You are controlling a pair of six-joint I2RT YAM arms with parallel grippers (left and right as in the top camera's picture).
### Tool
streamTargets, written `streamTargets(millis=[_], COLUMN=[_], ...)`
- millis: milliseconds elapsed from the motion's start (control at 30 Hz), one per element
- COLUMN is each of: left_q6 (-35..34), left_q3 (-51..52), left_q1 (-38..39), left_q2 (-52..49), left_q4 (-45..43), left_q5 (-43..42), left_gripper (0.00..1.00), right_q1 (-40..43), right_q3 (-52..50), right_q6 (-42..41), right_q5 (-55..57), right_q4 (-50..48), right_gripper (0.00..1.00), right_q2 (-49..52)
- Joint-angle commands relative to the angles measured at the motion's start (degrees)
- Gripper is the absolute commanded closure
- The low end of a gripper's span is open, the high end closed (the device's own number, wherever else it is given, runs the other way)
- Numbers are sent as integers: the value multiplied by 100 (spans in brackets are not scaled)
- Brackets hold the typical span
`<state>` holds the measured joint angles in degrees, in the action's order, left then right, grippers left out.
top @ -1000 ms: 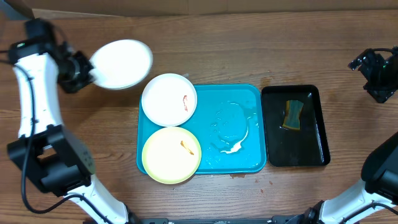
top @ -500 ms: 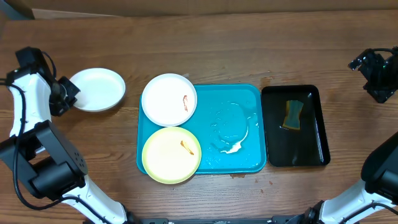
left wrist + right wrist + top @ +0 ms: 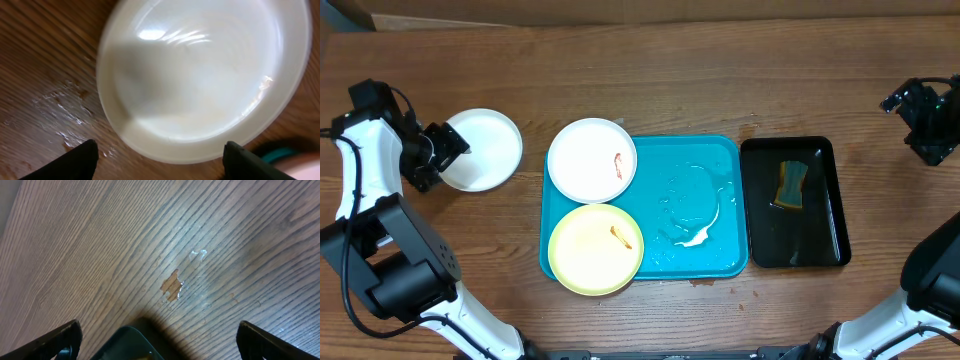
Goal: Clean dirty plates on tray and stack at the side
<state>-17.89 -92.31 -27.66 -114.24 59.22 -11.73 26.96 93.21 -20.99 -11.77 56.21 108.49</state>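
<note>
Turquoise tray (image 3: 724, 262) mid-table: yellow plate (image 3: 595, 249) at front-left, smeared white plate (image 3: 591, 160) behind it overhanging rim. Clean white plate (image 3: 205, 75) on wood, left of tray; left gripper (image 3: 438, 152) spread at its edge, not pinching. Right gripper (image 3: 920, 113) far right, spread, w/ nothing held.

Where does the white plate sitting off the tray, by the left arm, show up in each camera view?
Overhead: the white plate lies on the wood at far left, apart from the turquoise tray, with the left gripper at its left rim.
Left wrist: it fills most of the frame, above the open fingers.
Right wrist: not in it; only wood and a black tray corner.
Shared landmark: the tray's turquoise edge, bottom right of the left wrist view.
</note>
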Motion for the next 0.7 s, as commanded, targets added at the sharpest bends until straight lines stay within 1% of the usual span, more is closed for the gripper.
streamTargets(millis=[0, 67, 167, 200, 267, 400, 500, 633, 667], left_q6=[605, 728, 831, 905, 909, 846, 841, 774, 710], left_q3=[-376, -396, -396, -396, -396, -393, -382, -227, -201], left_q1=[157, 302, 601, 721, 1021, 1705, 2225, 2935, 3080], left_q2=[238, 433, 787, 901, 1117, 1370, 1390, 1384, 1384], left_q4=[337, 588, 949, 1051, 1272, 1694, 1996, 1952, 1882], left_q5=[-1119, -1338, -1331, -1322, -1106, -522, -442, -426, -382], left_gripper=[26, 27, 27, 31, 33, 33, 33, 32, 30], right_q1=[7, 7, 7, 7, 7, 7, 7, 7, 7], right_q3=[83, 83, 83, 83, 83, 83, 83, 83, 83], right_q6=[-46, -48, -46, -46, -48, -46, -48, -46, -48], right_q5=[13, 13, 13, 13, 13, 13, 13, 13, 13], right_q4=[-22, -22, -22, -22, -22, -22, -22, -22, -22], right_gripper=[0, 0, 0, 0, 0, 0, 0, 0, 0], right_q2=[-131, -131, -131, -131, -131, -131, -131, -131, -131])
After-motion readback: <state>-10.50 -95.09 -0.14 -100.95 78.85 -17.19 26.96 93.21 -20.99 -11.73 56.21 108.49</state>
